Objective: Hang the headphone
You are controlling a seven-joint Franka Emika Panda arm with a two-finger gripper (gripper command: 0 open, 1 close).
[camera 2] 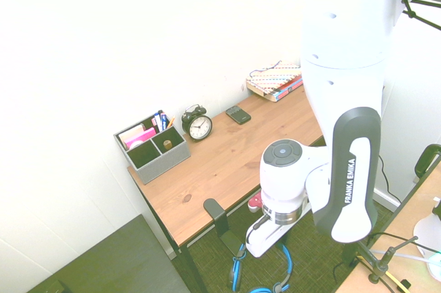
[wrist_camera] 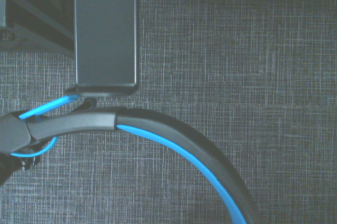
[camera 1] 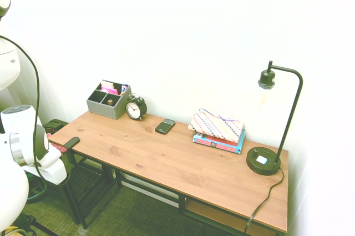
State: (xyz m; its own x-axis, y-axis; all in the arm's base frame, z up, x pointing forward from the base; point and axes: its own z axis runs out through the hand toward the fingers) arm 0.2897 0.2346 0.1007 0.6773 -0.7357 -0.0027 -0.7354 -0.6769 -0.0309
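The white arm reached down beside the near edge of the wooden desk [camera 2: 227, 162], its gripper [camera 2: 265, 243] just above the height of the desk top. The headphone [camera 2: 260, 274] lay or hung there just under the gripper, blue bands curving out beneath it; from where I stood I could not tell whether the fingers were clenched on it or released. In the wrist view the dark headband with its blue lining [wrist_camera: 174, 145] arched across the grey woven floor, its top just at the end of a flat black hook [wrist_camera: 105, 29] that jutted from the desk's edge [camera 2: 215, 216].

On the desk, well apart from all this, a grey organiser [camera 1: 108, 101] stood at the far left corner with a small black alarm clock [camera 1: 135, 108] just beside it. A dark phone [camera 1: 165, 126] lay nearby, then a patterned pouch [camera 1: 216, 125] resting on books [camera 1: 219, 141]. A black desk lamp [camera 1: 272, 125] stood at the right end.
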